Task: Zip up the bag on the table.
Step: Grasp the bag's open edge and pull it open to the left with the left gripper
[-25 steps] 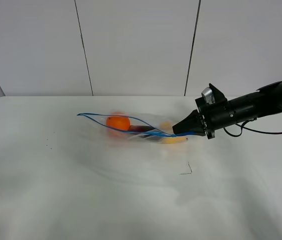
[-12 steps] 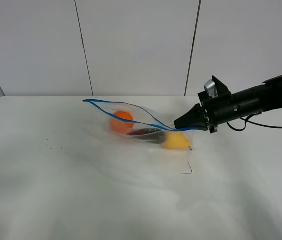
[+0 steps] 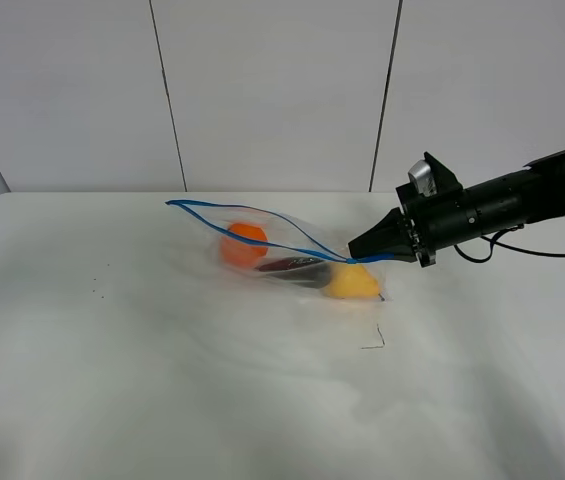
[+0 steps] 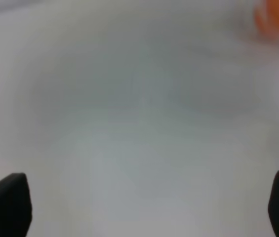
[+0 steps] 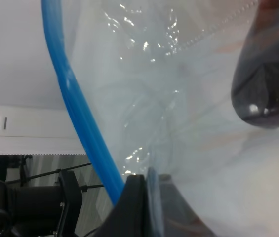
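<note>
Across most of the high view spreads the white table (image 3: 112,380), and the bag (image 3: 282,252) lies on it a little right of centre, toward the far edge. Its right corner is raised off the surface while its belly rests on the table, weighed down by the fruit inside.

From the right edge reaches the right arm (image 3: 522,205), nearly level. Its right claw (image 3: 354,251) is clamped together on the bag's right corner, just where the blue strip (image 5: 75,98) ends. The wrist view shows the plastic pinched between the jaws. Holding that end up seems meant to draw the strip out in a line and anchor it for closing. The strip's two sides part toward the left, so the mouth gapes and the zip is not yet done.

Off the high view, the left claw (image 4: 144,207) hovers over bare table, its dark fingertips (image 4: 3,205) wide apart and holding nothing. An orange blur sits at one corner of its view, so the bag is probably near. It looks placed to pinch the strip and run along it.

Inside the bag, the orange fruit (image 3: 244,240) lies left, a dark fruit (image 3: 297,266) in the middle, and a yellow fruit (image 3: 352,283) right, below the claw.
</note>
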{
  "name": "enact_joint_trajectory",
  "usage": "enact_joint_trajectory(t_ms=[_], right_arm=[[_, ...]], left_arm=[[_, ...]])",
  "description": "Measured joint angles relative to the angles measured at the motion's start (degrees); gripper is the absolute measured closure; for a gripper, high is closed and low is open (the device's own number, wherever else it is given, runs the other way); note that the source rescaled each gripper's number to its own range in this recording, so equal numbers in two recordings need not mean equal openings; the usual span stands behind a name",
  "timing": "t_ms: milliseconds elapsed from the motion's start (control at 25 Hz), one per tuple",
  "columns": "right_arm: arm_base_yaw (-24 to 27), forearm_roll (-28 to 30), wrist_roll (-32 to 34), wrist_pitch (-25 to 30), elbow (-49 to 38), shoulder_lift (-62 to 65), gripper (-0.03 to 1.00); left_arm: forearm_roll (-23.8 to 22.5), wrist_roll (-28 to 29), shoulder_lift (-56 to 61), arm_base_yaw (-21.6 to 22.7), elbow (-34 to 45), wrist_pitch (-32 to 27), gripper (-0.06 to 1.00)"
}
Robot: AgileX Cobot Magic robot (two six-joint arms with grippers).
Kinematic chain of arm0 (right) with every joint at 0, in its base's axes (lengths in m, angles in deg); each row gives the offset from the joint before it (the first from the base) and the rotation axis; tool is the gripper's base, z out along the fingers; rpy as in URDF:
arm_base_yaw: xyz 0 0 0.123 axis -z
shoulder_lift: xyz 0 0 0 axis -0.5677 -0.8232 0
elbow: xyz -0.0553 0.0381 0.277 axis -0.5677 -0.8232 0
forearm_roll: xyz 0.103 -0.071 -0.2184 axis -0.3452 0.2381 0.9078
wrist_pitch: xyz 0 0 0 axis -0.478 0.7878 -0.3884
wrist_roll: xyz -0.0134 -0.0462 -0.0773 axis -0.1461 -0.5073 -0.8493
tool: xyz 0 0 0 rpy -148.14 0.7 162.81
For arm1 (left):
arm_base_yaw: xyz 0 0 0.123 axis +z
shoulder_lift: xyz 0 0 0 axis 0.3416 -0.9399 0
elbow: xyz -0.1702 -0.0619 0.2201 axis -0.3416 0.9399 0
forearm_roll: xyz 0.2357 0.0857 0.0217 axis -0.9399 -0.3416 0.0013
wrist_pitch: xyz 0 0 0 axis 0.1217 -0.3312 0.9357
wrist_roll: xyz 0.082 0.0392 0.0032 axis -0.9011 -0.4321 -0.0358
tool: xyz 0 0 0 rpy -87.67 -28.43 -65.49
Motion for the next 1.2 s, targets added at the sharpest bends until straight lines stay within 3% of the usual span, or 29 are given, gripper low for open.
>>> enact_joint_trajectory(t_ms=[240,400,560,760,920,1200], right_arm=[[0.00,0.07,0.77,0.00,0.00,0.00,0.97],[0.00,0.07,0.86,0.00,0.00,0.00,0.97],[0.00,0.12,1.15,0.00,0.00,0.00,0.97],[0.00,-0.01,1.99,0.00,0.00,0.00,0.97],[0.00,-0.24,2.59,0.00,0.00,0.00,0.97],[0.00,-0.42,3.85,0.00,0.00,0.00,0.97]], left_arm=[[-3.97,-0.33,-15.13,-9.46,-10.73,0.70,-0.06],[-12.44,3.48,-21.12,-21.54,-11.52,0.81,-0.06],[-27.38,14.14,-27.61,-38.88,-11.52,0.81,-0.06],[-51.49,29.23,-38.99,-59.04,-10.77,0.53,-0.06],[-64.98,40.68,-47.87,-66.57,-10.19,0.63,-0.06],[-78.90,52.39,-59.93,-69.79,-10.19,5.12,-0.06]])
